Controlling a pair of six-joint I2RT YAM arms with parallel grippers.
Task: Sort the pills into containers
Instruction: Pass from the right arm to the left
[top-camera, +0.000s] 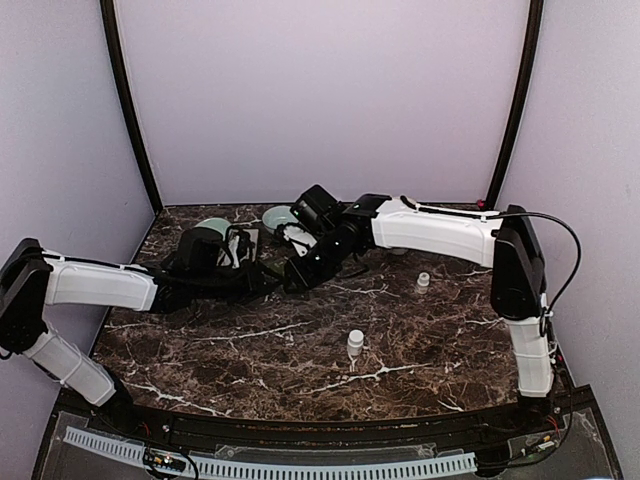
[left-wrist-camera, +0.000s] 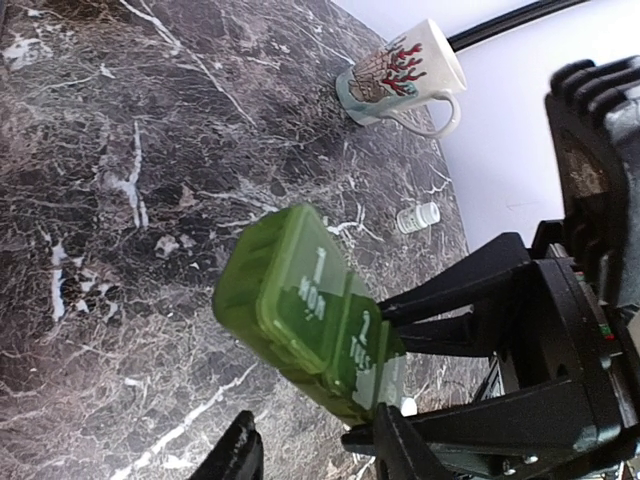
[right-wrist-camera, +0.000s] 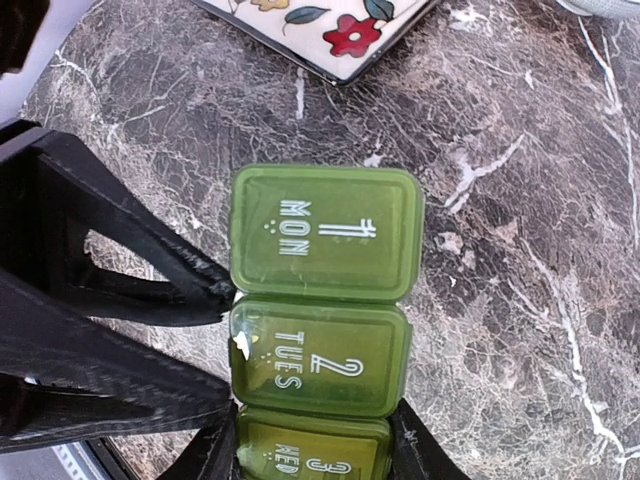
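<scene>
right end effector (right-wrist-camera: 315, 455) clamped on green pill container (right-wrist-camera: 325, 230) | left end effector (left-wrist-camera: 315, 452) apart, fingertip (right-wrist-camera: 205, 290) touching it

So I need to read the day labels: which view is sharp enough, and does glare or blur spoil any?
Right wrist: pill box crisp, MON and TUES readable, only soft sheen. Left wrist: pill box close and slightly blurred, lettering smeary; wall behind the mug blown out. Top external: even light, pill box lost among the arms.
</scene>
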